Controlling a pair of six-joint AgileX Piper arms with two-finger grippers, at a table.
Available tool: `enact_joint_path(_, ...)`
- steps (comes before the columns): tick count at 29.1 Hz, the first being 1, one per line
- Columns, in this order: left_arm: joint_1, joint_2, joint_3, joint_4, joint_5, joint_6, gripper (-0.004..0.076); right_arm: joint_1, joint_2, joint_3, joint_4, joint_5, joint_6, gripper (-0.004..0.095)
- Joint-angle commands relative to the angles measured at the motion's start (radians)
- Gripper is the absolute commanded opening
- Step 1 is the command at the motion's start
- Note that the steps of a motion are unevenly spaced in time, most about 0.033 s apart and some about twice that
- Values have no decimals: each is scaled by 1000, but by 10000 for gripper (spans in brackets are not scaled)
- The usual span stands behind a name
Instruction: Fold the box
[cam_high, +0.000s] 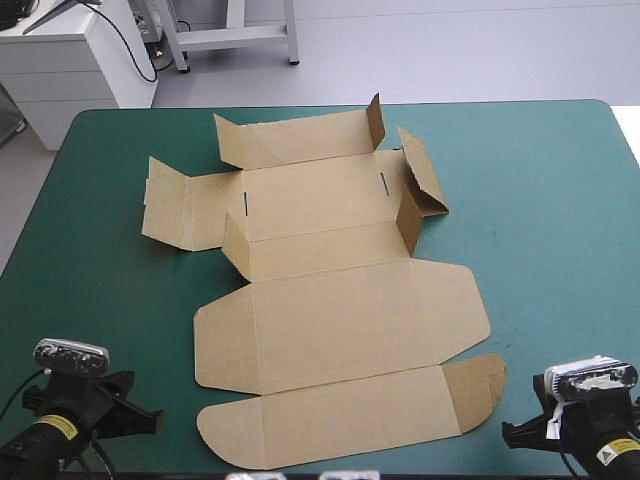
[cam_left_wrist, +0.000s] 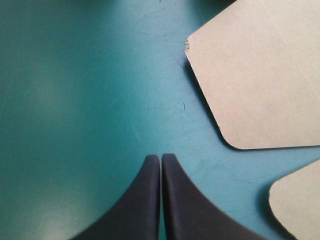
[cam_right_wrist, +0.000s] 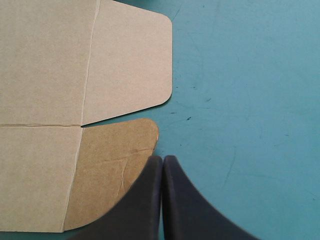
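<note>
— Start on the left. What is the left end effector (cam_left_wrist: 160, 157) doing?

— It hangs off the near left corner of the box (cam_high: 330, 300). It is clenched, its black fingers (cam_left_wrist: 145, 200) pressed into one point with nothing between them. Bare teal-green cover (cam_left_wrist: 75, 100) lies under it. The box's left side flap (cam_left_wrist: 260, 75), rounded at the corners, lies ahead of it and off to the side, apart from the fingers. The rounded near left flap (cam_left_wrist: 300, 205) lies beside it, also apart.

— And the box itself?

— It lies in the middle of the tabletop (cam_high: 560, 200), a cut brown sheet, mostly flat. The half nearer the arms is flat on the cover: a wide panel with its side flaps out, then a narrower strip with rounded ends. In the far half some walls are up. The far wall (cam_high: 300, 140) stands tilted, and short flaps rise at either end of the base panel, which shows two narrow slots.

— The right side?

— The right end effector (cam_right_wrist: 163, 159) sits at the box's near right corner, clenched too, grasping nothing. Its tip stands just to the right of the rounded near right flap (cam_right_wrist: 115, 170), which is creased and a darker brown. It does not touch the board. The right side flap (cam_right_wrist: 130, 60) lies flat ahead of it.
</note>
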Motion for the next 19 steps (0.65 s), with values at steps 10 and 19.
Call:
enact_joint_path(10, 3, 9, -31, -11, -52, -3, -8, 2, 50, -33, 15, -24, -4, -18)
enact_joint_path(19, 3, 9, -31, -11, -52, -3, -8, 2, 314, -263, 15, -6, -46, -19)
